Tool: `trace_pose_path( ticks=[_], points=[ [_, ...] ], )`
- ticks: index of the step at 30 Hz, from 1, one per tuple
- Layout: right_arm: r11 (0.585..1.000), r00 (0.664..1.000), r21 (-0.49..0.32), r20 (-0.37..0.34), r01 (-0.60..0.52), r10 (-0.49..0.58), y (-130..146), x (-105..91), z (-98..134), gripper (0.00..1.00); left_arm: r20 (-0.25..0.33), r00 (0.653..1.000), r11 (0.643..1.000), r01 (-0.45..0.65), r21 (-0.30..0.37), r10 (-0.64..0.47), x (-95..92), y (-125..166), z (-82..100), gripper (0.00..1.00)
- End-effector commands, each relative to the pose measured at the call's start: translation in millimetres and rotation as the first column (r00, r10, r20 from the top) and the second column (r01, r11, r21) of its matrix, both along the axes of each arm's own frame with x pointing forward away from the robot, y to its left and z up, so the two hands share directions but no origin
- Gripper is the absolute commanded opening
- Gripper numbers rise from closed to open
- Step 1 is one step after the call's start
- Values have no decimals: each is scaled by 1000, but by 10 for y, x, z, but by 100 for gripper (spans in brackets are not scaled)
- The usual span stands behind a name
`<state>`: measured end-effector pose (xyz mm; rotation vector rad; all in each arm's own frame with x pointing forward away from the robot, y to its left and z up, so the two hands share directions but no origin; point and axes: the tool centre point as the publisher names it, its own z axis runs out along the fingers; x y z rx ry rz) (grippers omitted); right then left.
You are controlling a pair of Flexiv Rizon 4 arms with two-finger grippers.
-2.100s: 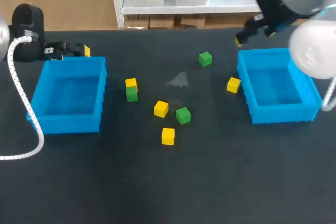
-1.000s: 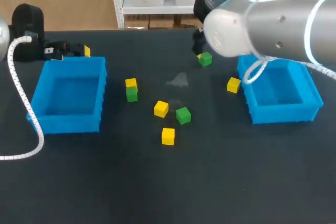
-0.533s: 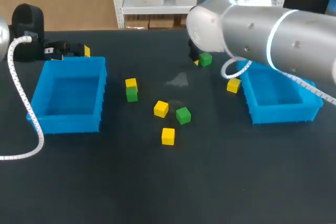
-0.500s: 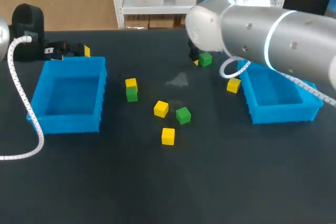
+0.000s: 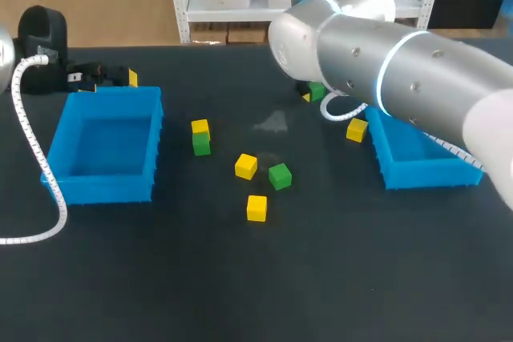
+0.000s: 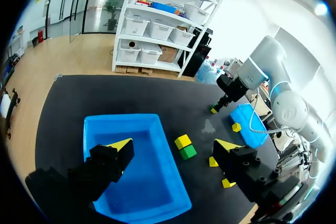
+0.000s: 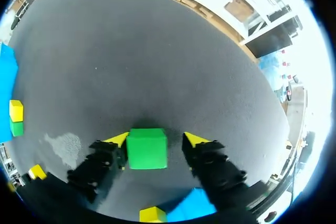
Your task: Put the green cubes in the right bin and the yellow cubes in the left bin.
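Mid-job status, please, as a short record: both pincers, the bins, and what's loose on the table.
right pincer: open, straddling green cube on the table
left pincer: open, at the left bin's far edge
left bin: no cubes inside
right bin: partly hidden by right arm, none seen
loose cubes: four yellow, three green

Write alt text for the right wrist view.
A green cube sits on the dark table between the open jaws of the right gripper, close against one with a gap to the other. Under the gripper show a yellow cube and a corner of the right bin.
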<state>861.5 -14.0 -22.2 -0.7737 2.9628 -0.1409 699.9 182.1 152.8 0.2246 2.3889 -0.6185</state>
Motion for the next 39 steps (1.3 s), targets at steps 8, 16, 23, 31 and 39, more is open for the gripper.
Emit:
trace_pose_path(
  ticks=[8,16,23,31,39],
  points=[
    [1000,998,2,57,0,0,-186,-161,280,0,5,1000,1000,5,-7,-5,2,16,-16,100],
    [998,988,65,154,-8,-2,-427,-353,862,0,5,1000,1000,5,-7,-5,2,16,-16,100],
    [991,970,131,237,23,-54,-872,-635,1267,0,5,1000,1000,5,-7,-5,2,16,-16,100],
    [978,937,192,323,75,-135,-1363,-1056,1431,0,5,1000,1000,5,-7,-5,2,16,-16,100],
    [971,929,200,316,131,-190,-1621,-1376,1262,0,5,1000,1000,5,-7,-5,2,16,-16,100]
  ],
)
